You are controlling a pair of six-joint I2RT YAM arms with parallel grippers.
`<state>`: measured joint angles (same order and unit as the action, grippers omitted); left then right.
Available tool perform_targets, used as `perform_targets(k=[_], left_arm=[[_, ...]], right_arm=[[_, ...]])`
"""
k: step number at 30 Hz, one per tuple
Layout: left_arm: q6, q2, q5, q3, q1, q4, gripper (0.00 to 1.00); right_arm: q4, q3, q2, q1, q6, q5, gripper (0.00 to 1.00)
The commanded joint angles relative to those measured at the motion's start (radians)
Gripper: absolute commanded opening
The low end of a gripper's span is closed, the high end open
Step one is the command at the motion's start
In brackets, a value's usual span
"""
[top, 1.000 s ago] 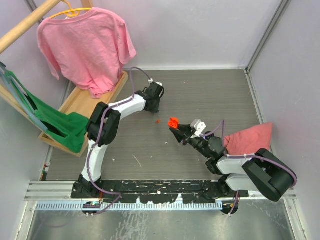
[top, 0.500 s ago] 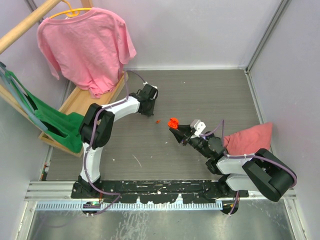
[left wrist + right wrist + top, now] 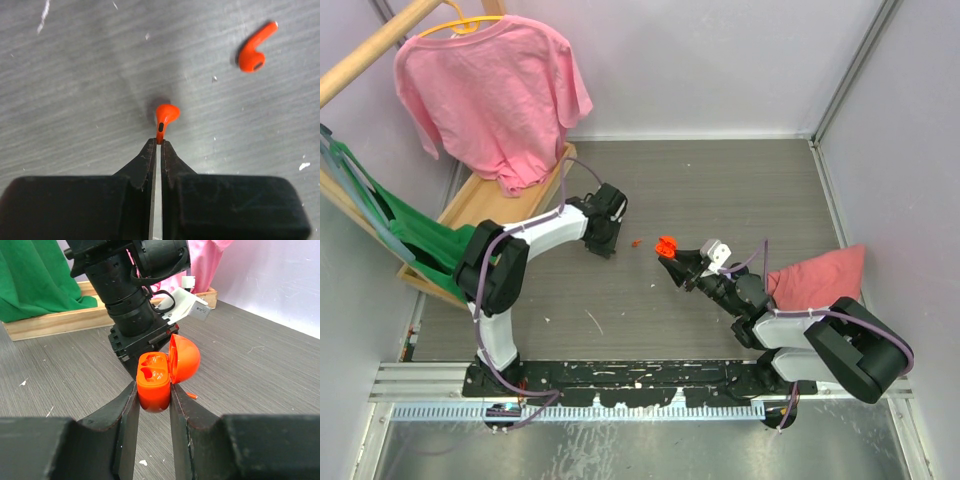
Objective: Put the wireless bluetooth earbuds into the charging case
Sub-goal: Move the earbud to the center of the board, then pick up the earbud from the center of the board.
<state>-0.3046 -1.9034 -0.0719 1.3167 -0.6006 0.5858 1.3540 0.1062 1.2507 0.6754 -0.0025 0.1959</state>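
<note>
Both of the wireless bluetooth earbuds are orange. My left gripper (image 3: pixel 160 141) is shut on the stem of one earbud (image 3: pixel 166 115), which it holds close over the grey table. The other earbud (image 3: pixel 254 49) lies loose on the table to the upper right of it, and shows as a red speck (image 3: pixel 637 243) from above. The charging case (image 3: pixel 154 382) is orange too, with its lid (image 3: pixel 185 359) hinged open and two empty wells showing. My right gripper (image 3: pixel 152 390) is shut on its body, and from above the case (image 3: pixel 666 244) sits right of the left gripper (image 3: pixel 603 238).
A wooden rack (image 3: pixel 485 205) with a pink shirt (image 3: pixel 490 90) and a green cloth (image 3: pixel 430 250) stands at the back left. A pink cloth (image 3: pixel 820 275) lies beside the right arm. Walls close the table at the back and right.
My left arm has swung toward the left and the near side, and its jaws have closed on the earbud's stem. The right gripper and the case have stayed still.
</note>
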Motion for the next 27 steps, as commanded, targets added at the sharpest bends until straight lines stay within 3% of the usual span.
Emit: perform_targets(k=[1, 15, 22, 27], left_arm=[[-0.015, 0.077, 0.033, -0.017, -0.014, 0.055, 0.06], [-0.010, 0.039, 0.046, 0.028, -0.014, 0.085, 0.15], [-0.004, 0.034, 0.058, 0.062, -0.014, 0.081, 0.34], [0.007, -0.006, 0.044, 0.092, -0.014, 0.085, 0.36]], right_arm=[[0.045, 0.027, -0.011, -0.002, -0.005, 0.007, 0.01], [0.039, 0.031, -0.007, -0.002, -0.004, 0.008, 0.01], [0.037, 0.032, -0.006, -0.002, -0.004, 0.008, 0.01], [0.036, 0.034, -0.003, -0.002, -0.006, 0.009, 0.01]])
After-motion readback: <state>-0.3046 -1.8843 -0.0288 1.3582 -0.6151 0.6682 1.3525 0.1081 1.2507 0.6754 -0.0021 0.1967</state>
